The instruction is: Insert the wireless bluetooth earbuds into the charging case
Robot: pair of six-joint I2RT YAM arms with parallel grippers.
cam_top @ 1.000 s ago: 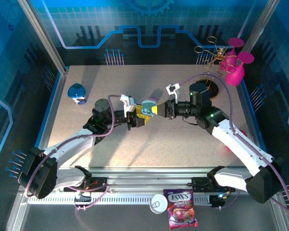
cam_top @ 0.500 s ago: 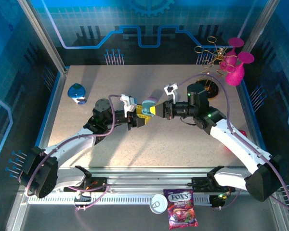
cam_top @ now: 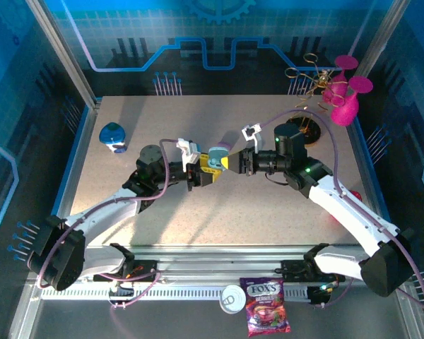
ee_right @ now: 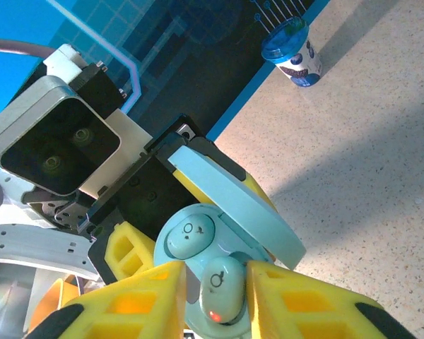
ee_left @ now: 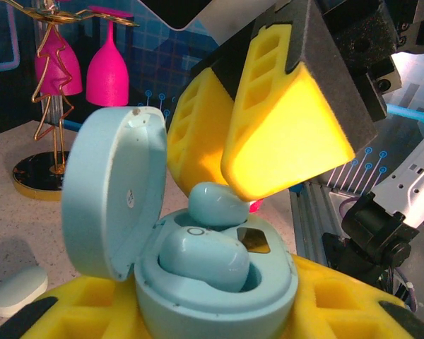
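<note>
Charging case [ee_left: 219, 300] held open, one earbud [ee_right: 189, 236] seated
Left gripper [cam_top: 205, 171] pinches it; right gripper's [cam_top: 234, 162] fingers flank the second earbud [ee_right: 222, 286], grip unclear.

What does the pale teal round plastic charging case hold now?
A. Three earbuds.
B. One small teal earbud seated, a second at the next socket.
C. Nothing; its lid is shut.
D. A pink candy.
B: the pale teal round plastic charging case is open, one small teal earbud sits in its socket, and a second earbud is at the next socket between two yellow foam jaws.
</note>
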